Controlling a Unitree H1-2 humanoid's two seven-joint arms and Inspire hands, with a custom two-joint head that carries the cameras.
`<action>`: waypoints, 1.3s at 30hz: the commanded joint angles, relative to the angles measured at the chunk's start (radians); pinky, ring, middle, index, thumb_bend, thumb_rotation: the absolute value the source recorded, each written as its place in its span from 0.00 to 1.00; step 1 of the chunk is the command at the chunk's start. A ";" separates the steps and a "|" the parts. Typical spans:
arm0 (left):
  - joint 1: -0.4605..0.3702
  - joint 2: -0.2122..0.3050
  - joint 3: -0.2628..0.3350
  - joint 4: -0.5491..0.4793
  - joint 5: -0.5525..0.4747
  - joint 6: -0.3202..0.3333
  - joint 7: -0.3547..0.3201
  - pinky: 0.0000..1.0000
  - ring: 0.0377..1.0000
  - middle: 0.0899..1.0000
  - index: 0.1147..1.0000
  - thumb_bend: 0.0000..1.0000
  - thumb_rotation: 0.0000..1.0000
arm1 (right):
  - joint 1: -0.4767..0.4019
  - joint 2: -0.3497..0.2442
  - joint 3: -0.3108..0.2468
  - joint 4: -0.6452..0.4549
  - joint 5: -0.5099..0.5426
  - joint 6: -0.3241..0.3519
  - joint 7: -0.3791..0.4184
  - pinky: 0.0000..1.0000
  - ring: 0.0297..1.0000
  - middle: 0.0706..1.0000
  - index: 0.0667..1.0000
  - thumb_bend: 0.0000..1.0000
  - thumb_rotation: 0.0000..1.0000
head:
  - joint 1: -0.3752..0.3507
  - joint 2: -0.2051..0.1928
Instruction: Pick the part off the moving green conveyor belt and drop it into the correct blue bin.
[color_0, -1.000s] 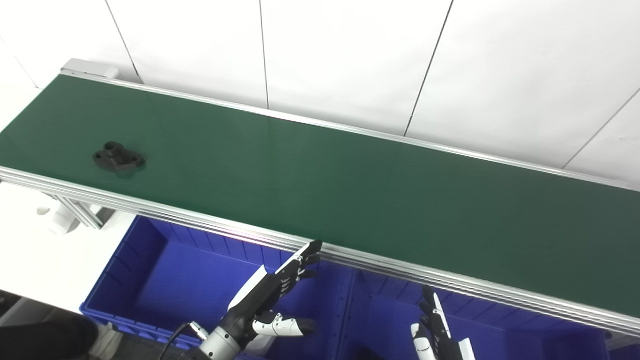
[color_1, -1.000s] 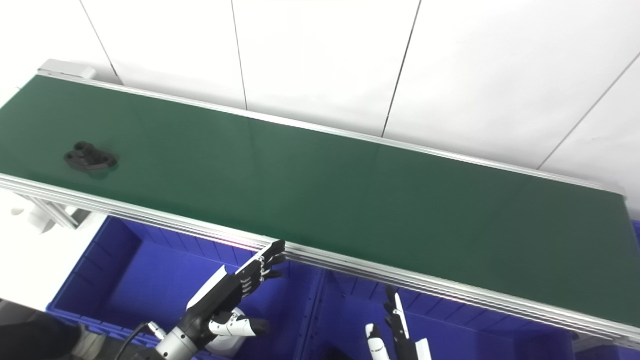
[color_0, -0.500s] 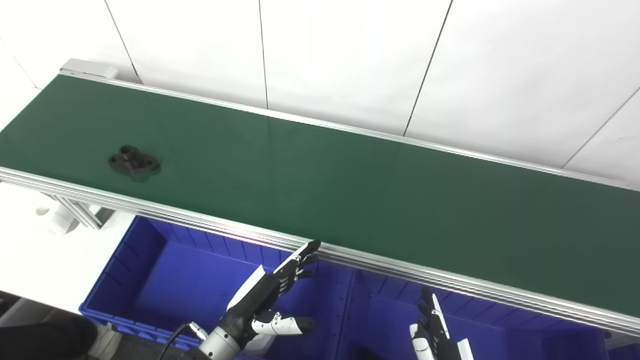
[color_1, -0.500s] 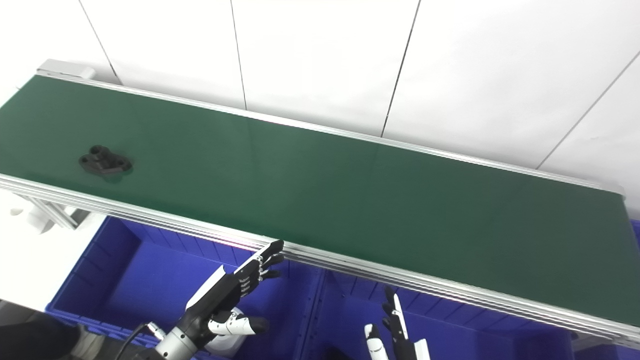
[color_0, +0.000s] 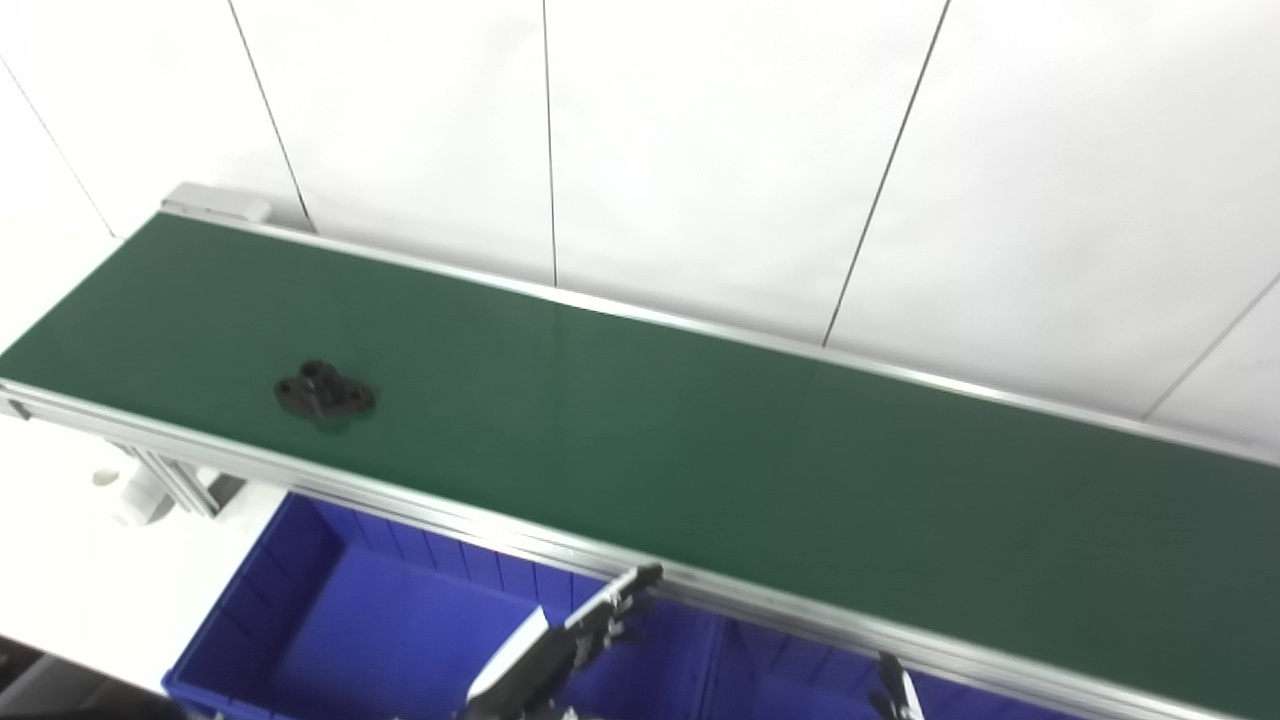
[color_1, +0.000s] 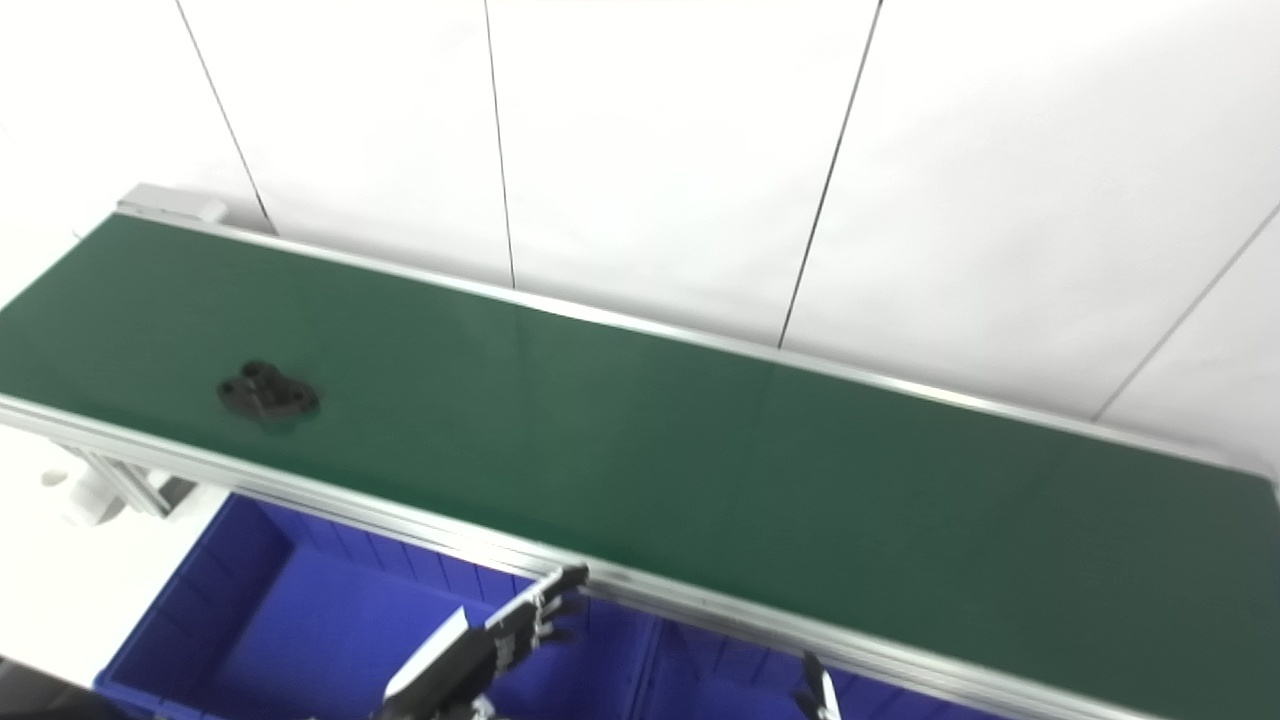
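Black part (color_0: 324, 392) lies flat on the green conveyor belt (color_0: 700, 450), near its left end, close to the near edge, long axis roughly along the belt. Left hand (color_0: 575, 640) waits below the near rail over the left blue bin (color_0: 330, 620), fingers spread, holding nothing. Right hand (color_1: 815, 695) barely visible; fingers' state can't be told. Best approach: time the reach, close across the part's narrow width.

White panelled wall (color_0: 700, 150) behind; white fitting (color_0: 135, 500) beside an aluminium leg (color_0: 180, 485)
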 joint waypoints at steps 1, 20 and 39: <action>-0.011 -0.004 -0.006 -0.007 0.005 -0.043 0.015 0.86 0.95 0.98 0.94 0.81 0.60 | -0.008 0.002 -0.003 -0.011 0.004 -0.076 -0.010 0.87 0.95 0.99 1.00 0.39 1.00 | -0.002 0.000; -0.034 0.030 -0.010 -0.001 0.002 -0.047 0.018 0.89 0.97 1.00 0.96 0.80 0.60 | -0.027 0.050 -0.074 -0.125 -0.053 -0.191 -0.097 0.78 0.87 0.92 0.99 0.48 0.88 | -0.207 0.096; -0.024 0.090 0.010 -0.058 -0.071 -0.015 -0.027 0.98 1.00 1.00 1.00 0.69 0.76 | -0.280 0.074 -0.124 -0.281 -0.114 0.066 -0.005 0.73 0.82 0.85 0.91 0.59 0.47 | -0.465 0.222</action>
